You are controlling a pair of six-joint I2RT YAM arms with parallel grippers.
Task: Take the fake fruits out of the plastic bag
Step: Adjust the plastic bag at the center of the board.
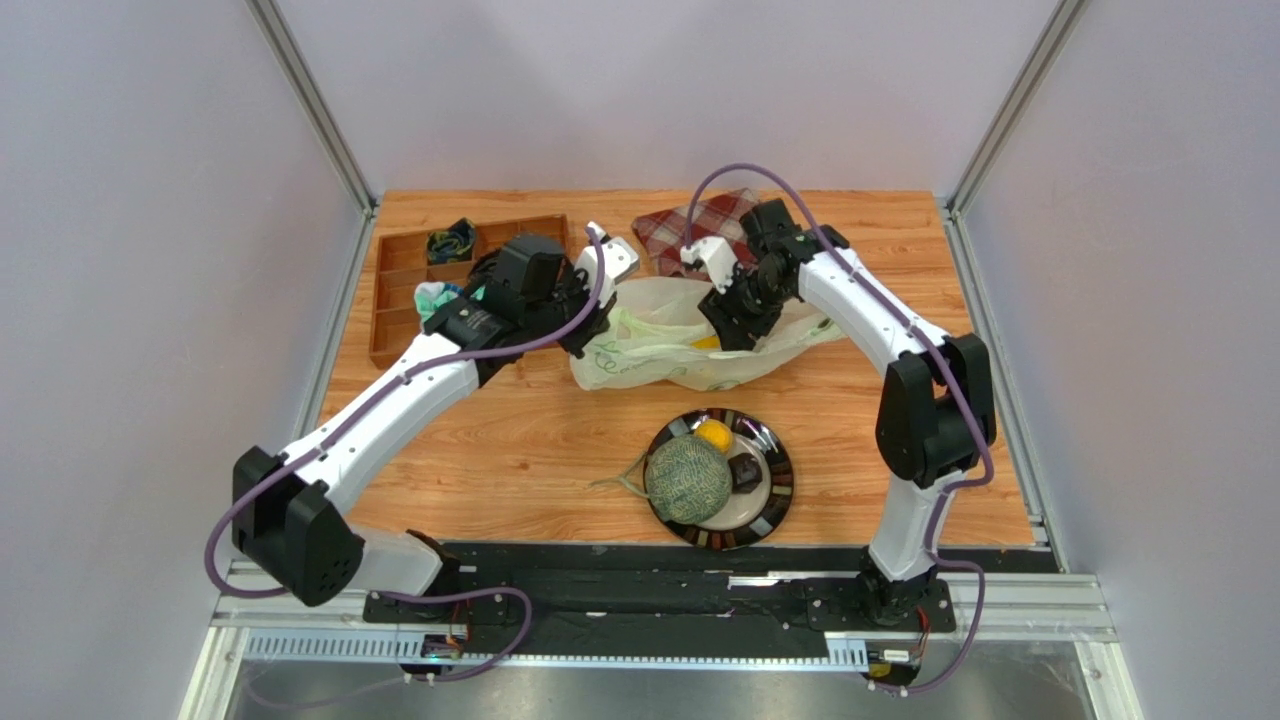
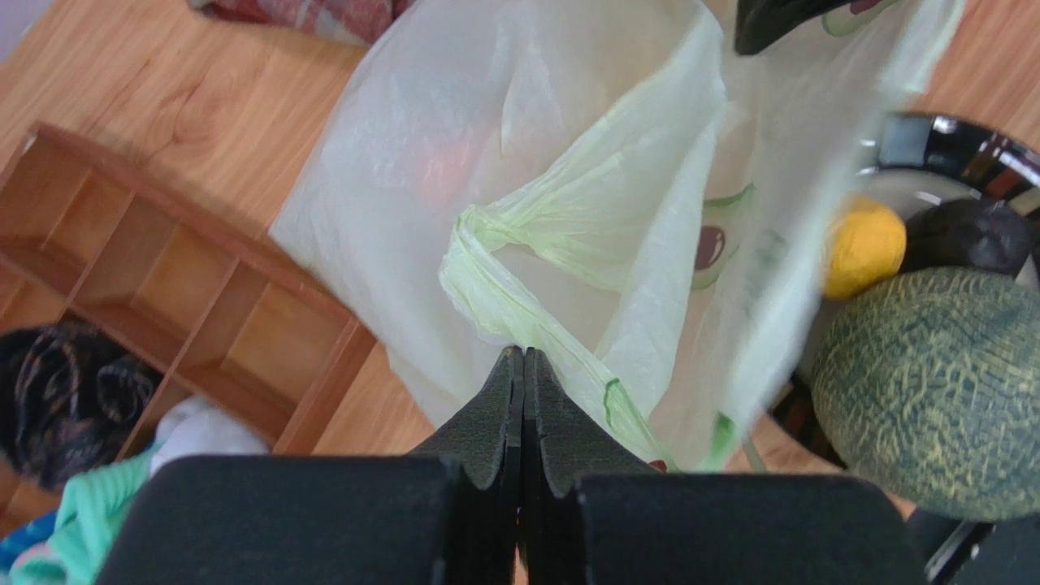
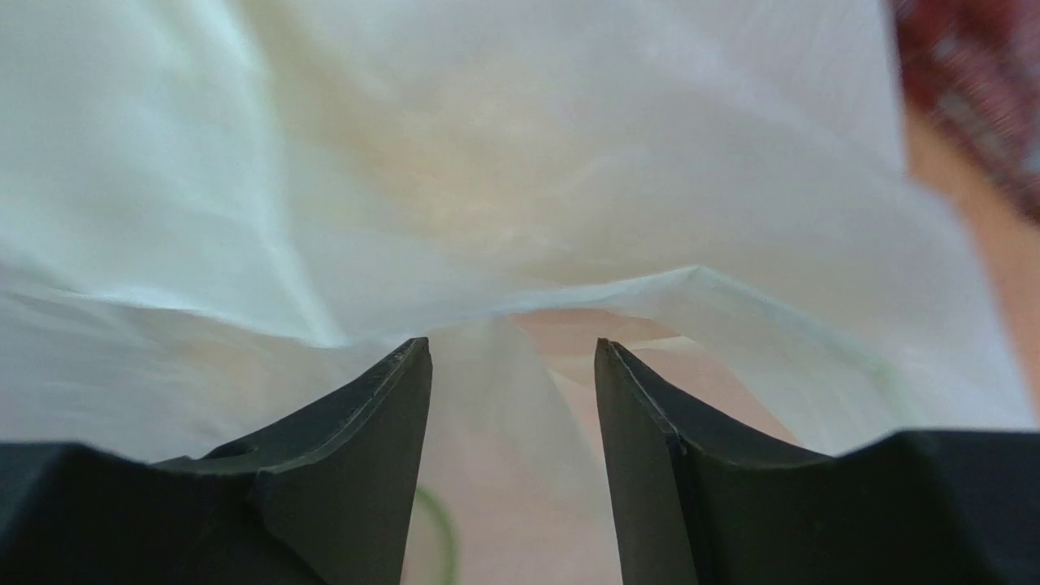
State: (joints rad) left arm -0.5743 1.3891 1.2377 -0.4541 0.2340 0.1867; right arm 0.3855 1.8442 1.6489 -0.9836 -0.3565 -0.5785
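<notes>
The plastic bag (image 1: 646,348) lies crumpled at mid table, and in the left wrist view it (image 2: 574,159) hangs stretched. My left gripper (image 2: 523,355) (image 1: 591,324) is shut on its twisted loop handle at the bag's left side. My right gripper (image 3: 513,347) (image 1: 733,321) is at the bag's right side, jaws apart, with loose film in front of and between them. A yellow fruit piece (image 1: 703,342) shows by it, and an orange blur (image 2: 440,171) shows through the film. The netted melon (image 1: 687,477) (image 2: 934,390) and small yellow citrus (image 1: 714,435) (image 2: 863,248) sit on the plate.
The dark-rimmed plate (image 1: 774,503) (image 2: 964,140) stands near the front centre, also holding a dark lump (image 1: 747,477). A wooden divided tray (image 1: 403,293) (image 2: 183,305) with cloth items lies at the back left. A red plaid cloth (image 1: 676,228) lies behind the bag.
</notes>
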